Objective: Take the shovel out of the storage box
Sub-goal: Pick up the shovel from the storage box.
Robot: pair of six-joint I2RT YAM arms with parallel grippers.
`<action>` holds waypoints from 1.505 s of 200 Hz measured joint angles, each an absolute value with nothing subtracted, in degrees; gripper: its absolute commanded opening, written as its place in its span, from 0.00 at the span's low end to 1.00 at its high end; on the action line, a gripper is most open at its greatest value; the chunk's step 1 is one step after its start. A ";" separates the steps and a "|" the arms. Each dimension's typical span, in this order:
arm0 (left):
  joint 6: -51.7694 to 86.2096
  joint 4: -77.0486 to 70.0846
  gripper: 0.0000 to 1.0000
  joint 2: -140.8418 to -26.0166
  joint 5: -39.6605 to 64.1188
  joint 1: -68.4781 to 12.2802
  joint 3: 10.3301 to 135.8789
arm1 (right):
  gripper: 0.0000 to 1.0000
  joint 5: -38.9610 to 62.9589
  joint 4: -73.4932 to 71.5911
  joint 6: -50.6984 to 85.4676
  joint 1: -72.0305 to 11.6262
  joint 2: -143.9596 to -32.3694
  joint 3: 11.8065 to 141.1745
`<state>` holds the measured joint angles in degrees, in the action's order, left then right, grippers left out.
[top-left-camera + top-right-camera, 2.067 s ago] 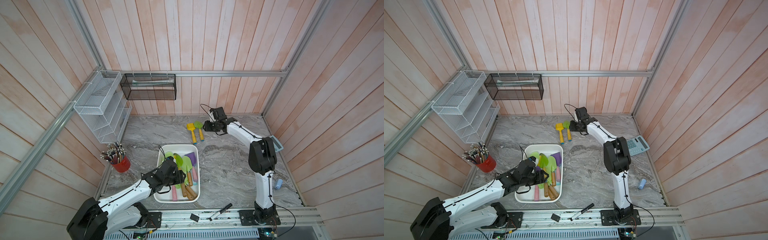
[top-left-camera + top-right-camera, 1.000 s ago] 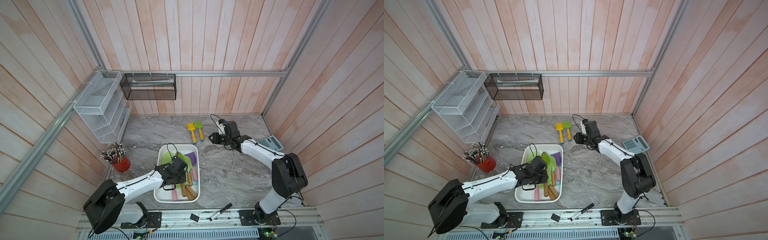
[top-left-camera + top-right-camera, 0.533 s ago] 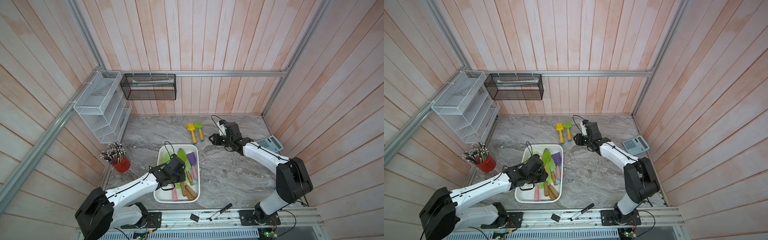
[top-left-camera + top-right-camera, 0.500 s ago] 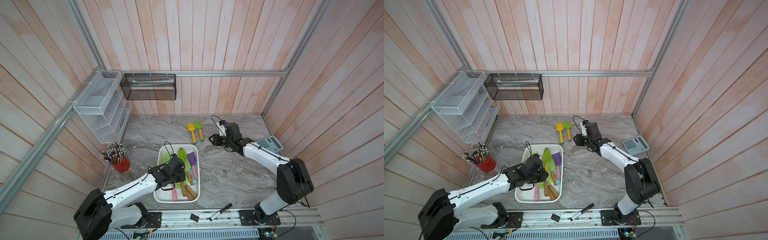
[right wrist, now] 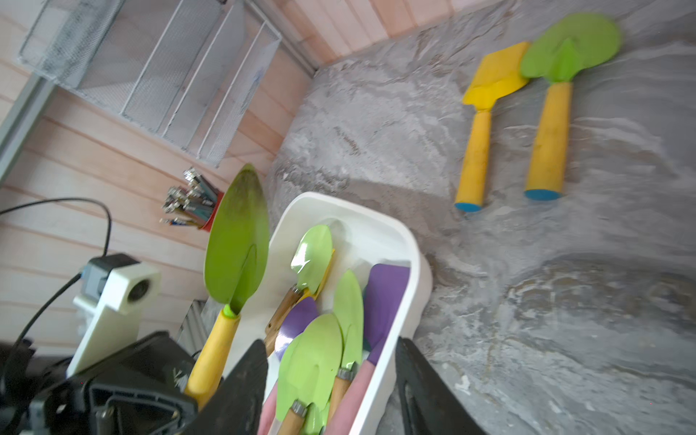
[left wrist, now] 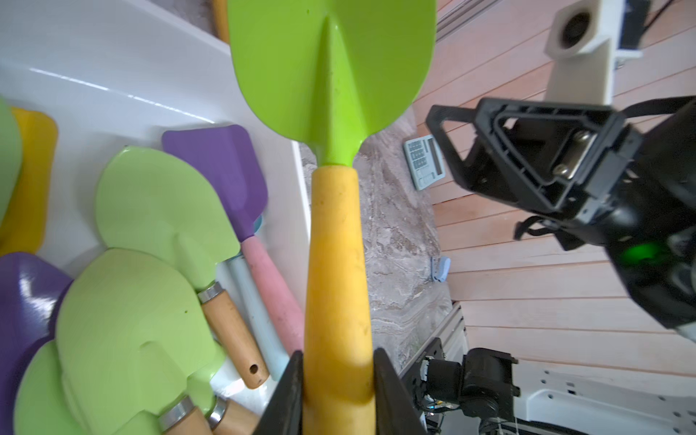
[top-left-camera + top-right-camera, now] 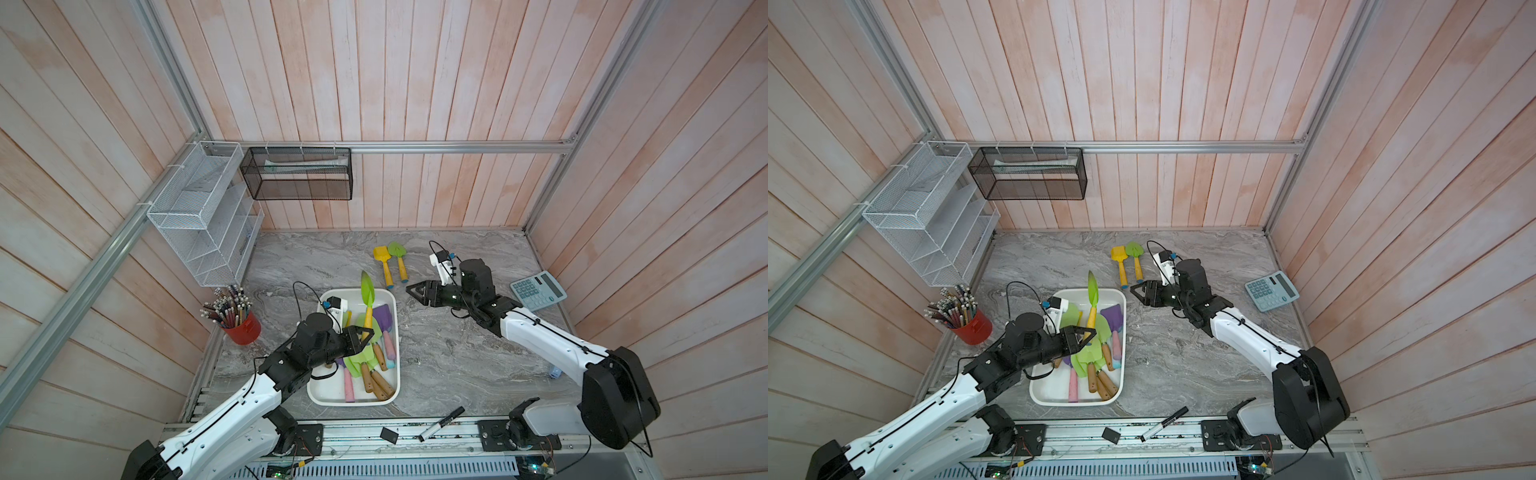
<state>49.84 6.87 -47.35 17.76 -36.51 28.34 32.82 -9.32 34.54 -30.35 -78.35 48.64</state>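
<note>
The shovel has a bright green blade and a yellow handle. My left gripper is shut on that handle and holds it above the storage box, a white tub. The blade reaches past the tub's far rim. Several other shovels with pale green and purple blades lie in the tub. My right gripper hangs open and empty just right of the tub's far corner, its jaws facing the held shovel.
A yellow shovel and a green one lie on the marble at the back. A calculator sits at the right and a red pencil cup at the left. A white wire rack and a black mesh basket hang on the walls. A marker lies on the front rail.
My left gripper has raised the green shovel out of the pile, blade towards the back. My right gripper has come forward from the two shovels at the back, and its jaws have widened.
</note>
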 measured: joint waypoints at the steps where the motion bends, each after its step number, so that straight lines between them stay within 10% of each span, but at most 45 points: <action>1: 49.95 6.57 0.13 -47.22 18.00 -36.45 28.23 | 0.58 33.26 -9.76 34.85 -30.46 -78.30 48.42; 167: 58.37 -21.41 0.13 -44.12 31.42 -34.37 20.05 | 0.53 51.46 -47.92 56.29 -38.44 -85.82 43.20; 301: 58.74 -26.72 0.14 -45.47 33.10 -34.28 19.59 | 0.26 54.22 -63.07 67.48 -40.25 -93.14 47.09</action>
<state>58.74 -26.72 -45.47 33.10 -34.28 19.59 54.22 -63.07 67.48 -40.25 -93.14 47.09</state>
